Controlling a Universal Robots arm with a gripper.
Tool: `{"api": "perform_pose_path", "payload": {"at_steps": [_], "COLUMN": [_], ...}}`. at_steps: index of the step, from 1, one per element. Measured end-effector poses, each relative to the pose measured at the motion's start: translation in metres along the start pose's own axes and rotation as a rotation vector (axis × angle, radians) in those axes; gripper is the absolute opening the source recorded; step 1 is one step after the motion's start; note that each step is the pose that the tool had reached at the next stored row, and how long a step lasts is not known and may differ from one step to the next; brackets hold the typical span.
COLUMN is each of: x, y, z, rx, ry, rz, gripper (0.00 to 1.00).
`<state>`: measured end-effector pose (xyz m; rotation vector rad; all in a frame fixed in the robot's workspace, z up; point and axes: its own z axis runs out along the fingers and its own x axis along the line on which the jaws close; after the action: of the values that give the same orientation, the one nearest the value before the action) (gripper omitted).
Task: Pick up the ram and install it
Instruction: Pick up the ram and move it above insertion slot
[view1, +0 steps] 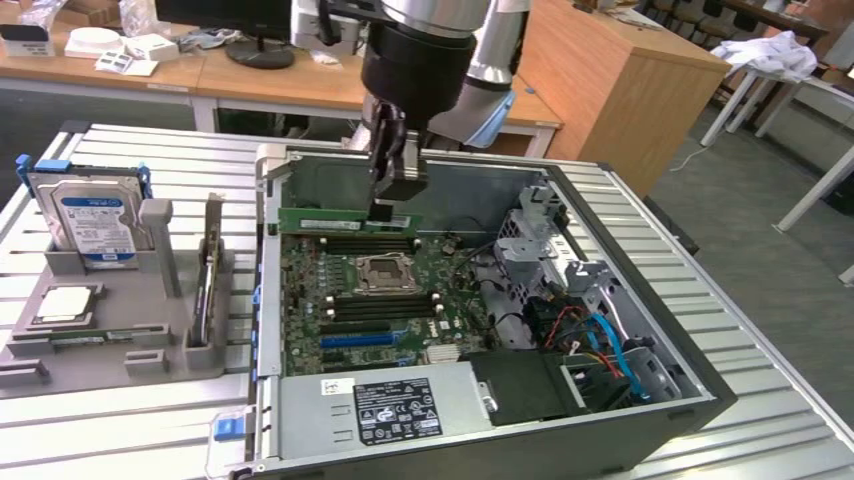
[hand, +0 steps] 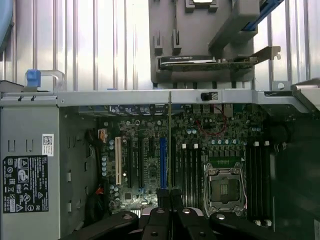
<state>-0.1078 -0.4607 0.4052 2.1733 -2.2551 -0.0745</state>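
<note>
Gripper (view1: 395, 208) holding the ram (view1: 350, 222) over the open computer case (view1: 667, 395).

Jaws are standing narrow, pinching the green stick near one end. It is hanging on edge above the motherboard (view1: 387, 300), well clear of the case's far wall. Its long axis is running parallel to the dark memory slots (view1: 358, 243) just beneath it, beside the processor socket (view1: 383, 270), and most of its length is reaching from the fingers toward the exterior view's left. In the wrist view the ram (hand: 170, 145) is showing as a thin edge-on line, sitting just beside the memory slots (hand: 190, 167) rather than squarely over one (a judgement from that angle). Room is looking wide toward the wall, with the socket in between.
</note>
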Motion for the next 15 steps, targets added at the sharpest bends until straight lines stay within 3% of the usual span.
{"api": "perform_pose_path", "payload": {"at_steps": [15], "x": [-0.001], "y": [-0.034], "z": [-0.0012], "rx": [0.0], "ry": [0.0001], "rz": [0.0], "gripper": [0.12]}}
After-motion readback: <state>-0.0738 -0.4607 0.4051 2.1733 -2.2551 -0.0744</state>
